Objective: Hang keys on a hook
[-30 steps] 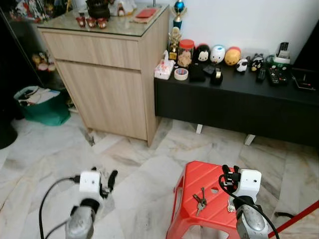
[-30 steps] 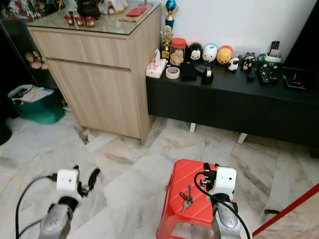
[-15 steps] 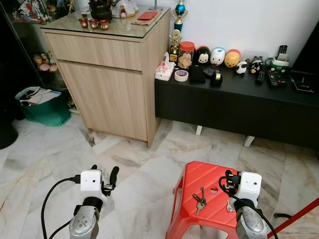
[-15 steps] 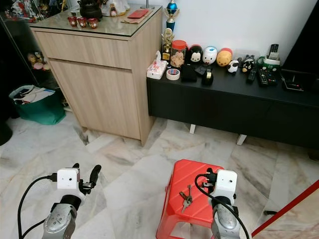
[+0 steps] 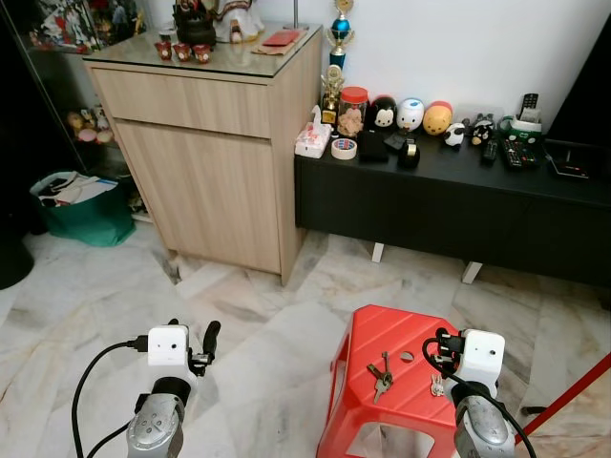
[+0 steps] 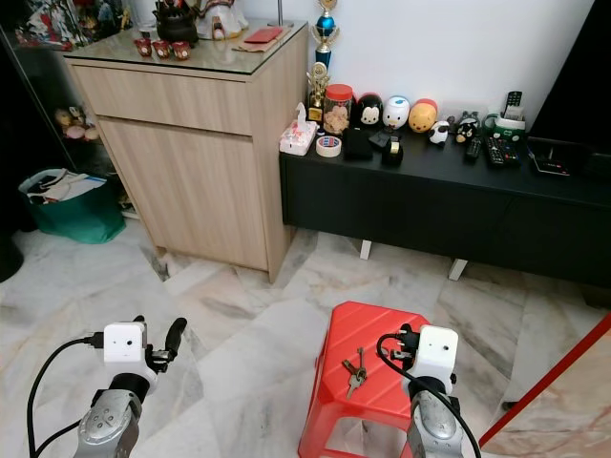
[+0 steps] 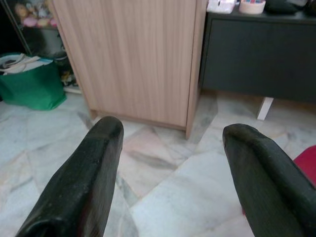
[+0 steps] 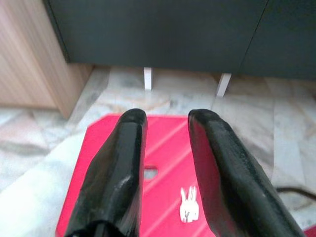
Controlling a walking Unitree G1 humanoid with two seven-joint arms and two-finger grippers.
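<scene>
A bunch of keys (image 5: 380, 374) lies flat on the top of a red plastic stool (image 5: 382, 334), near its middle. A small white hook (image 8: 188, 211) lies on the stool a little to the right of the keys. My right gripper (image 5: 439, 346) hovers low over the stool's right side, open with a narrow gap and nothing between its fingers (image 8: 126, 163). In the right wrist view the stool top and the hook sit just beyond the fingertips. My left gripper (image 5: 194, 332) hangs over the marble floor left of the stool, wide open and empty, its fingers (image 7: 94, 173) aimed toward the cabinet.
A tall wooden cabinet (image 5: 210, 143) stands ahead on the left. A low black bench (image 5: 449, 205) carrying toys and remotes runs along the wall. A green bag (image 5: 72, 205) sits at the far left. A red bar (image 5: 573, 401) slants across the bottom right corner.
The camera has tilted up a little, so more of the cabinet top and wall shows. The keys lie where they were on the stool. Both grippers have barely moved.
</scene>
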